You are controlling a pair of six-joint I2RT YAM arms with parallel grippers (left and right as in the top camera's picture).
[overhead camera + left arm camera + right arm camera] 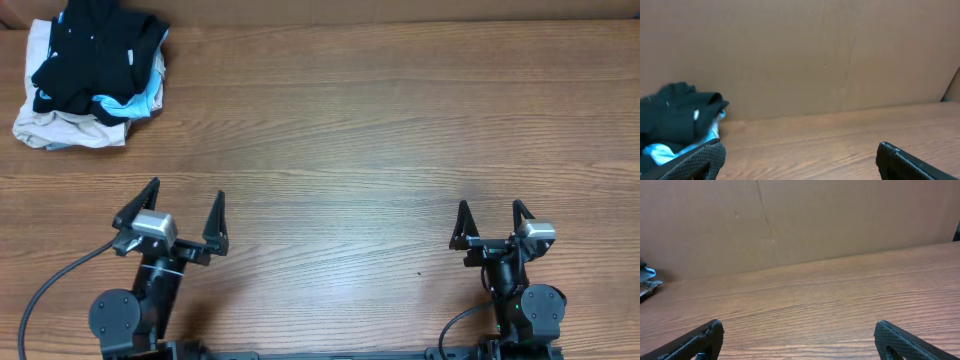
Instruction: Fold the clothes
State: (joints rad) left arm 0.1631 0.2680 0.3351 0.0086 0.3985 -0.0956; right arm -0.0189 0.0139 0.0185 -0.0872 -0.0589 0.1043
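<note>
Wood-grain tabletop [350,120] is filling the overhead view. A pile of clothes is lying at its far left corner. The black T-shirt [95,55] is sitting crumpled on top of that pile, unfolded. It is covering most of a light blue shirt [150,97], and a beige garment [60,128] is peeking out underneath. The left arm [150,260] is resting well apart from the pile, on the near side of it. Its jaws are standing wide open and gripping nothing. The right arm [505,265] is sitting much farther from the pile, off to its right. Those jaws are likewise spread wide and are holding nothing.

From the left wrist, a brown cardboard wall [815,55] is rising behind the tabletop [815,145]. The black T-shirt [670,112] is showing at the left, heaped over the light blue shirt [657,150]. The two open jaw tips are poking up at the bottom corners, with bare wood between them.

From the right wrist, the cardboard wall [840,220] is again backing the tabletop [815,300]. Only a sliver of the pile [647,277] is showing at the left edge. The jaw tips are standing far apart at the bottom corners, touching nothing.
</note>
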